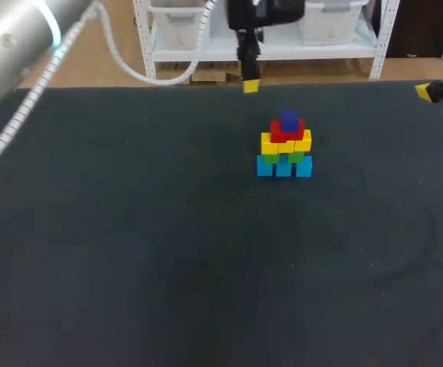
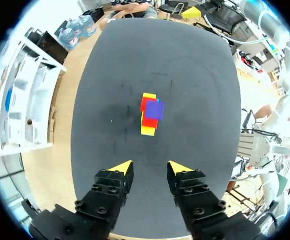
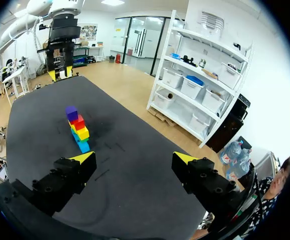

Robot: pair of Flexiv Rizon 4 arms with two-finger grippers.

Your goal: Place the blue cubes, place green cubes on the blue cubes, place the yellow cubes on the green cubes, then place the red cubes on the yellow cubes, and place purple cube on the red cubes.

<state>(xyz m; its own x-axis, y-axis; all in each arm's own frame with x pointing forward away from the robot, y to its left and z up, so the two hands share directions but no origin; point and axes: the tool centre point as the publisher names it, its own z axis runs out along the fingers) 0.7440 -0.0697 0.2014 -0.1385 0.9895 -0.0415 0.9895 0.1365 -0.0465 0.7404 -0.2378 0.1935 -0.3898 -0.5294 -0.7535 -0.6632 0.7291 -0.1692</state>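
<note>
The counter [image 1: 129,252] was a broad, dark, matte surface. Directly on it stood three blue cubes [image 1: 284,167] in a row, side by side with small gaps between them. The counter's far edge ran not far behind the blue cubes, and most of its top spread in front of them. Faint curved scuff marks [image 1: 424,264] showed in front of the blue cubes and to their right.

1. Table [image 1: 129,252]: a dark, matte, near-black top, spanning the head view from side to side.
2. Curved lines [image 1: 428,264]: faint, thin arcs on the top's right part.
3. Short scratches [image 3: 108,146]: a few small dashes on the tabletop, seen from the right wrist.
</note>
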